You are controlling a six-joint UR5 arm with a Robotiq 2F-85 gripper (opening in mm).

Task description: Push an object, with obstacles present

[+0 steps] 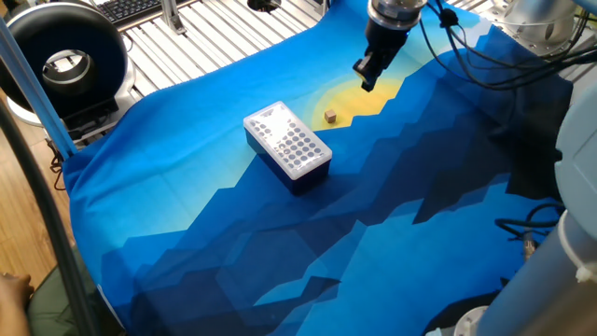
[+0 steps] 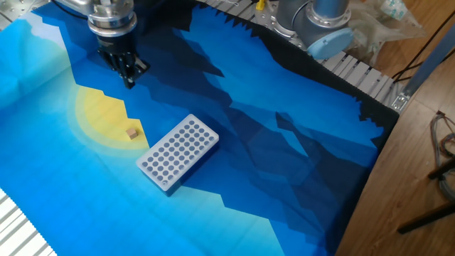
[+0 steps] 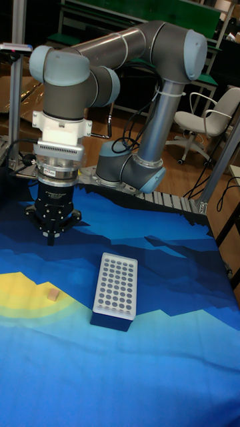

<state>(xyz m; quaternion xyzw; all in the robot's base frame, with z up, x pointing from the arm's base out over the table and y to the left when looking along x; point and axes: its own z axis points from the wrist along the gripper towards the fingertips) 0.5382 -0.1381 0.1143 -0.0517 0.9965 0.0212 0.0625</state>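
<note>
Blue mountain-print cloth (image 1: 187, 215) covers my table. On its yellow sun patch sits the tiny tan wooden cube (image 1: 330, 116), with the dark blue box with a white holed top (image 1: 287, 146) just beside it. My gripper (image 1: 366, 77) hangs pointing down, apart from the cube, fingertips pinched together on nothing.

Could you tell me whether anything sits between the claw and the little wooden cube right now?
Nothing visible does. The claw hangs above the cloth, and only bare yellow print lies between it and the wooden cube. The perforated box sits on the cube's other side, apart from it.
</note>
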